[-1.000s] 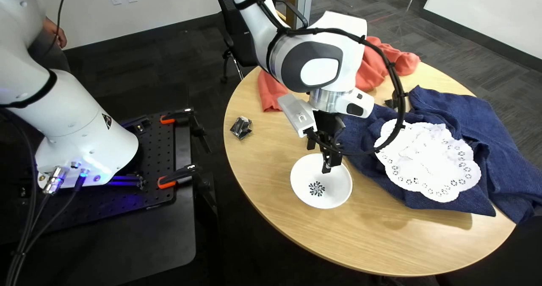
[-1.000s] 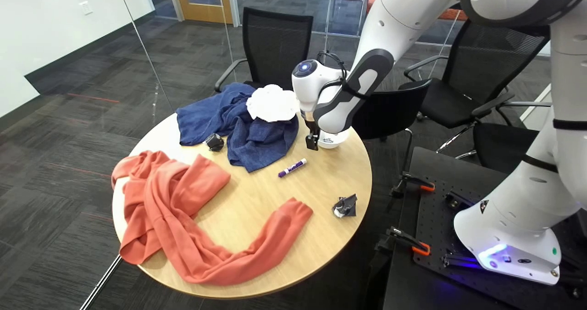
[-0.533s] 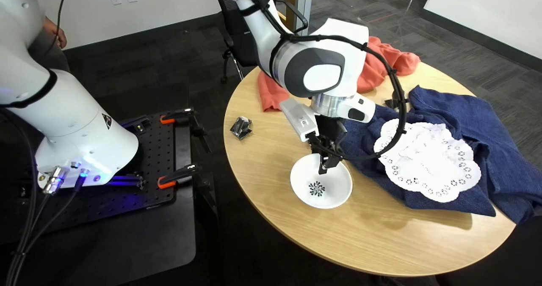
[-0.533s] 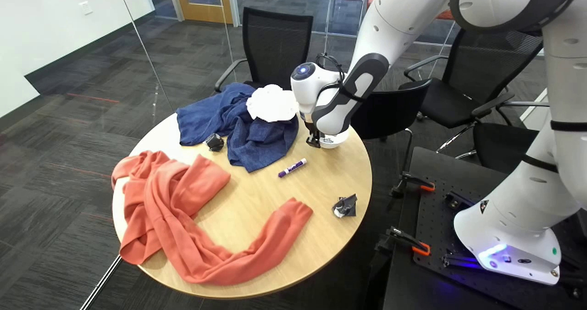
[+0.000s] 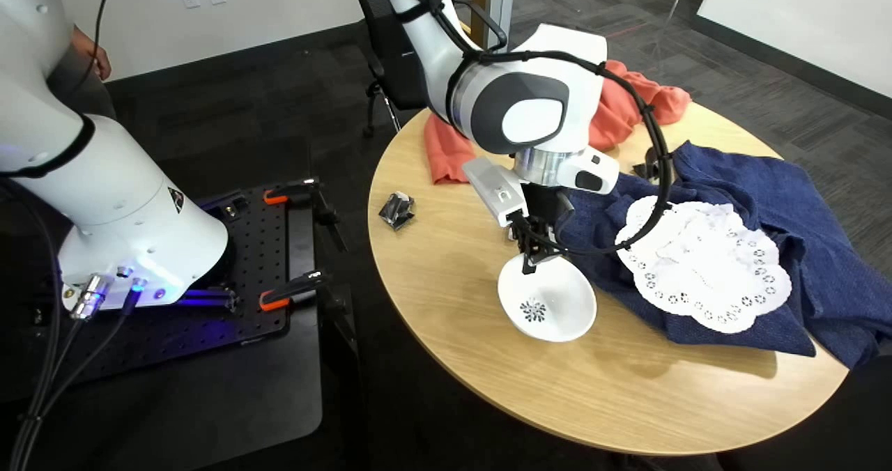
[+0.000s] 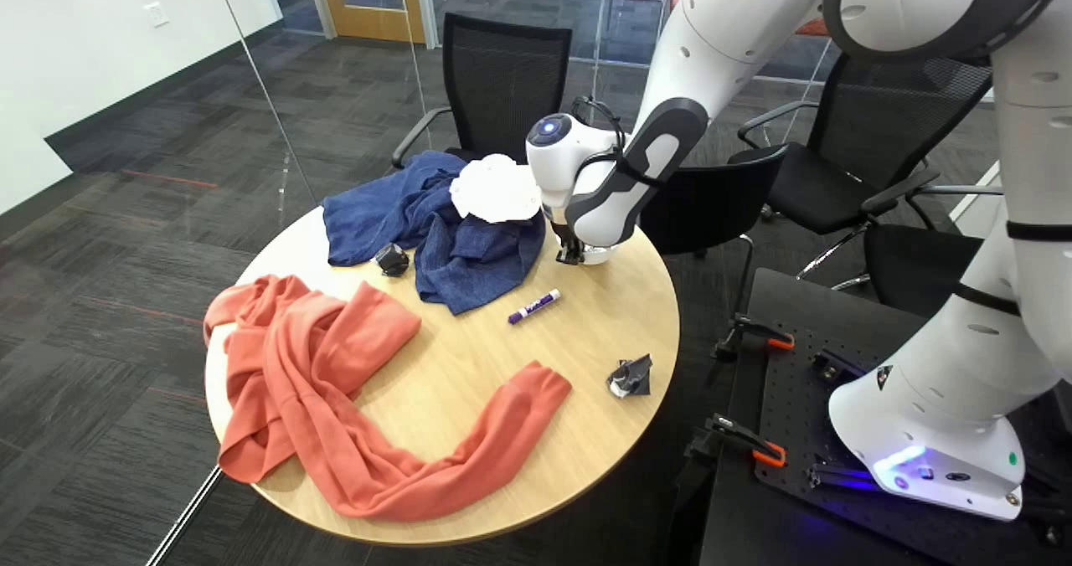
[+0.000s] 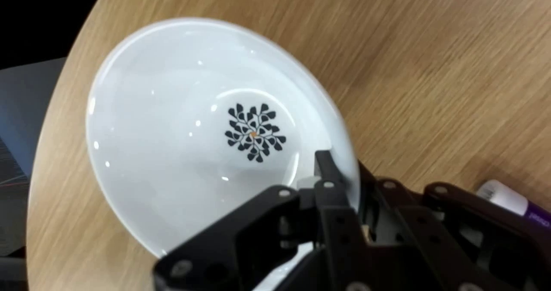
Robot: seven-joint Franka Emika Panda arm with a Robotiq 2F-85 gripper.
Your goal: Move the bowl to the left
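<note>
Grasp looks done: fingers [image 7: 328, 170] pinch bowl [image 7: 202, 127] at rim, one inside, one outside. Bowl reaches out below fingers, seemingly tilted; whether clear of bench [image 7: 430, 67], cannot tell. Probably yet to do: leftward carry, lowering, letting go.

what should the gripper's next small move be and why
Probably ease the bowl to the left with the gripper shut: the wrist view shows the bowl's side pinched between the fingers, and the task wants it moved left. Whether it hangs clear of the table is hard to tell, so go slowly.
</note>
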